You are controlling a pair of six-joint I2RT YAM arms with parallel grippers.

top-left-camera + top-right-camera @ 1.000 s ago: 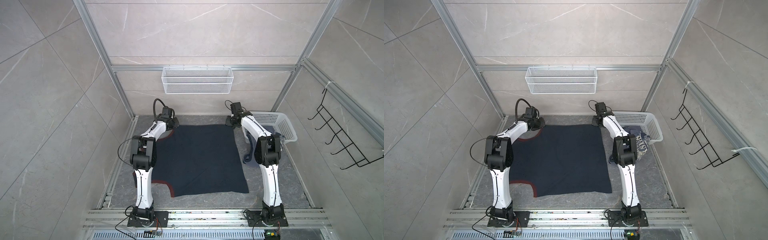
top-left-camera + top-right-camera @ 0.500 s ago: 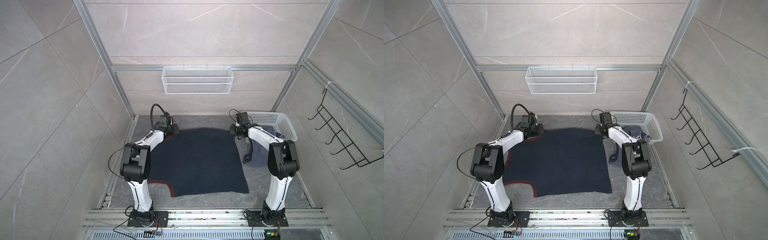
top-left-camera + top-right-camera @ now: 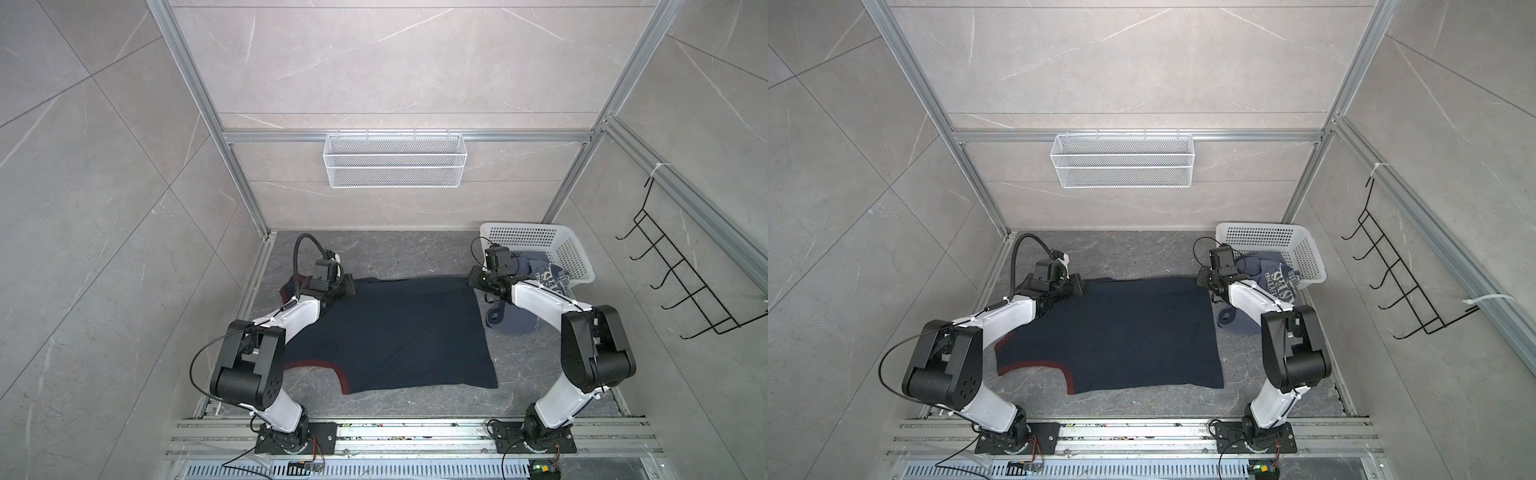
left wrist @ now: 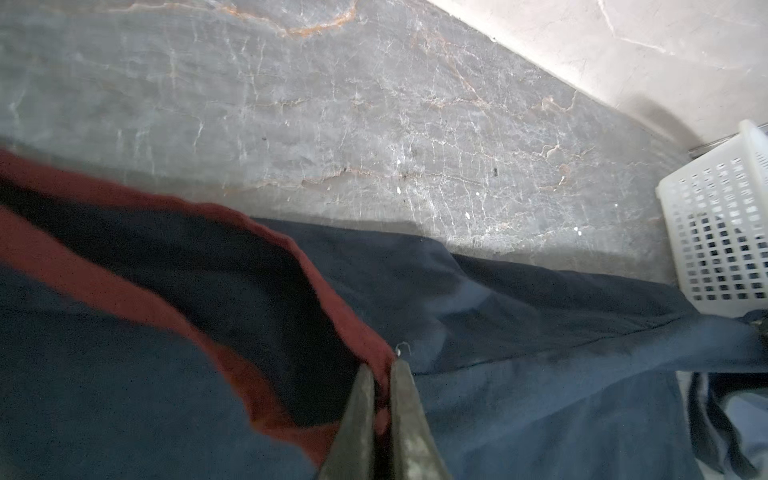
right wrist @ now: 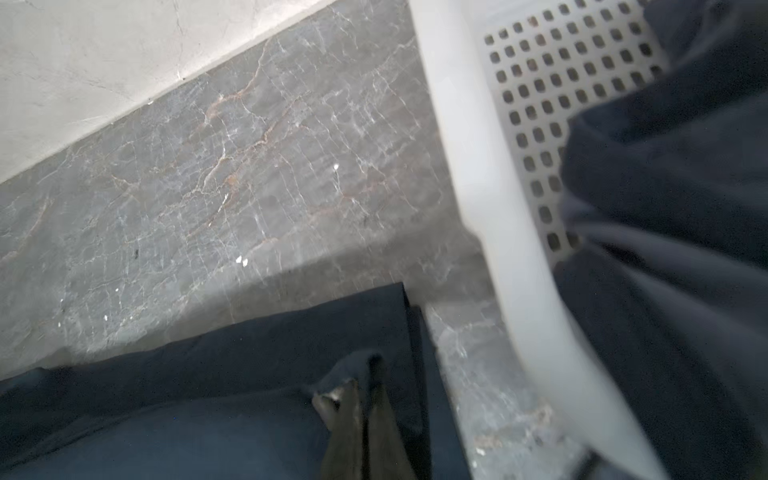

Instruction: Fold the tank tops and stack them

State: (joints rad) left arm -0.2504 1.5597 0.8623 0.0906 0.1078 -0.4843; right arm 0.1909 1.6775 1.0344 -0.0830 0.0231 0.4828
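The navy tank top lies spread over the middle of the grey desk, its near hem and a maroon-trimmed armhole flat towards the front. Both arms reach to its far edge. The left arm comes in at the far left corner, and in the left wrist view its jaws are pinched tight on the maroon trim of the cloth. The right arm is at the far right corner, where the right wrist view shows its jaws closed narrow on a bunched bit of navy fabric. The far edge between them casts a shadow on the desk and seems slightly raised. Just beside the right arm stands the white basket in the far right corner. The blue tank top with pale lettering spills over the basket's rim, one part hanging down onto the desk.
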